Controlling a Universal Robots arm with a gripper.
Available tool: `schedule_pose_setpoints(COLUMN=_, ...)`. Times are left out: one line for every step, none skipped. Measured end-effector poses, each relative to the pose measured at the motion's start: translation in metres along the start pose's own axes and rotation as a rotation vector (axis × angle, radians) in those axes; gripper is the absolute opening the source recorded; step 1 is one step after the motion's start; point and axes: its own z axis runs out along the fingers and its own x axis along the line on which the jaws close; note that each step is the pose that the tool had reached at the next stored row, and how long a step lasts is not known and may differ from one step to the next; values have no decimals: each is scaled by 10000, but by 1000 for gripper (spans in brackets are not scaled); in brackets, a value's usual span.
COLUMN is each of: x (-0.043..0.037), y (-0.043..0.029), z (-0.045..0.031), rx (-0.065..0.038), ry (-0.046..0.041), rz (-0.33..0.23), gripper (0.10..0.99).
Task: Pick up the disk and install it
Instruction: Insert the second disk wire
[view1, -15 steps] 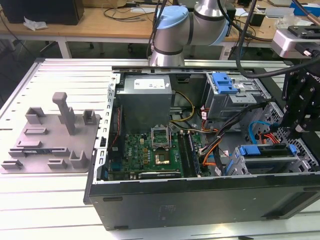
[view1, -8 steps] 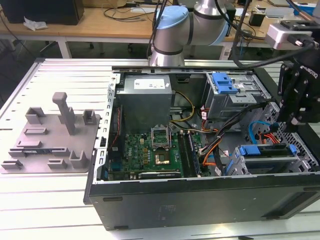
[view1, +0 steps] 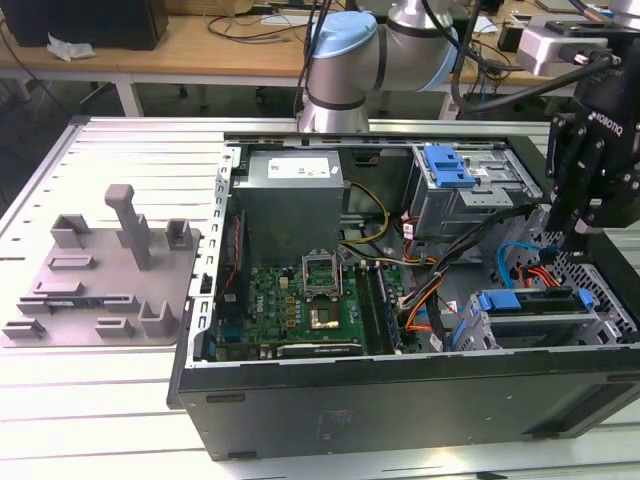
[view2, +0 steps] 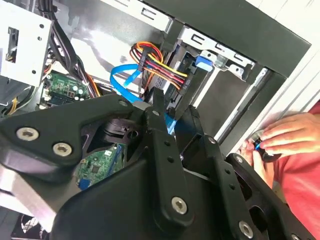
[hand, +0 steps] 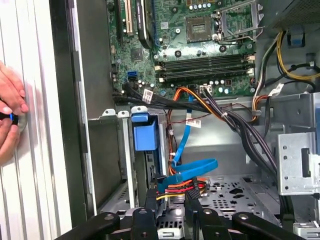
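The disk (view1: 530, 300), silver with a blue bracket around it, sits slotted in the drive bay at the case's corner on the exterior view's right. In the first wrist view its blue bracket end (hand: 145, 134) stands up from the bay. My black gripper (view1: 572, 238) hangs just beyond that bay, over the blue and red cables. Its fingers (hand: 150, 212) are apart in the first wrist view, with only cables showing between them. The gripper (hand: 171, 209) is open and holds nothing.
The open computer case (view1: 400, 400) lies on a slatted table, with the motherboard (view1: 300, 300), a grey power supply box (view1: 295, 195) and a second cage with a blue tab (view1: 450, 165). A grey fixture plate (view1: 100, 270) lies at the exterior view's left. A person's hand (hand: 10, 115) rests beside the case.
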Motion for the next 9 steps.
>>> schedule_pose_setpoints(x=15, y=57, z=0, rx=0, ry=5, rz=-1, gripper=365)
schedule_pose_setpoints(x=25, y=83, z=1, rx=0, ry=6, rz=0, gripper=365)
schedule_pose_setpoints(x=30, y=92, z=1, rx=0, ry=7, rz=-1, gripper=365)
schedule_pose_setpoints(x=38, y=97, z=2, rx=1, ry=11, rz=0, gripper=365)
schedule_pose_setpoints(x=48, y=97, z=4, rx=2, ry=21, rz=-1, gripper=365)
schedule_pose_setpoints(x=51, y=96, z=5, rx=2, ry=30, rz=-2, gripper=365)
schedule_pose_setpoints(x=53, y=96, z=4, rx=4, ry=55, rz=-3, gripper=365)
schedule_pose_setpoints(x=54, y=96, z=4, rx=6, ry=80, rz=-4, gripper=365)
schedule_pose_setpoints(x=54, y=97, z=5, rx=9, ry=118, rz=-4, gripper=365)
